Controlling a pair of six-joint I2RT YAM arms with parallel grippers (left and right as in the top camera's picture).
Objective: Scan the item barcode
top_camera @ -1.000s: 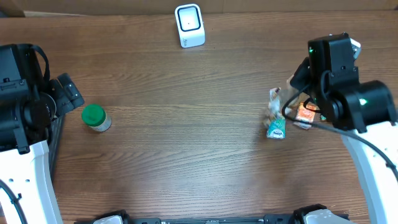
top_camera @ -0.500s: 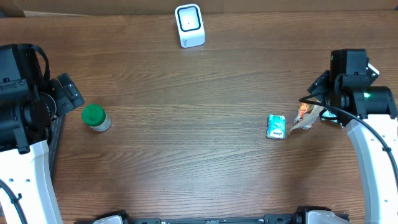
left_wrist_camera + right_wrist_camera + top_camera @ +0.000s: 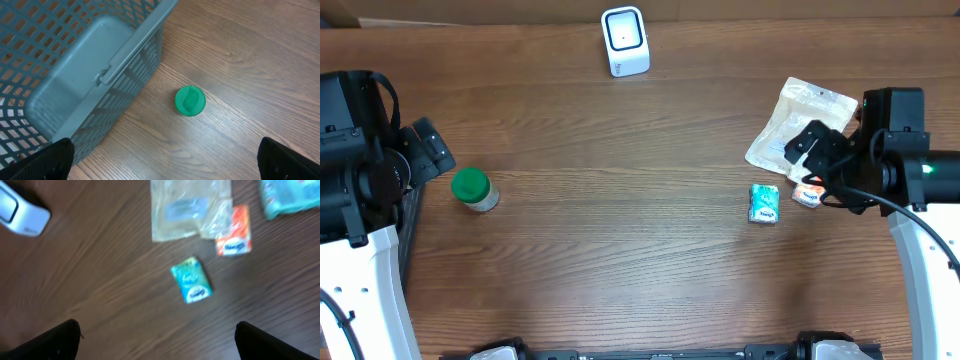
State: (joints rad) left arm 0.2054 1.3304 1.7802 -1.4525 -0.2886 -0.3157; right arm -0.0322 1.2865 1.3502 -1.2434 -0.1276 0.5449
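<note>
rightward of centre on the wooden table [image 3: 620, 250], three small packages lie close together: a clear pouch [image 3: 798, 125] lying flat, a teal packet [image 3: 764, 203] below it, and an orange packet [image 3: 808, 195] just beside the teal one, at the pouch's lower corner. the right gripper [image 3: 157, 342] stands released; in the right wrist view its two dark fingertips [image 3: 60, 340] sit wide apart at the bottom corners of the frame with only bare wood between them. all three packages lie ahead of the jaws, none between them, and the teal packet is the nearest, roughly in line with the gap. from overhead the right arm partly covers the pouch's lower right edge and the orange packet. a further pale teal pack [image 3: 292, 197] is cut off at the wrist view's upper right corner. the white scanner [image 3: 625, 40] stands at the far edge of the table, well apart from the packages and up to their left. the left gripper [image 3: 165, 162] is likewise released and grasps nothing; ahead of it a green-lidded jar [image 3: 190, 101] stands upright near a grey basket [image 3: 75, 75], not touching it.
</note>
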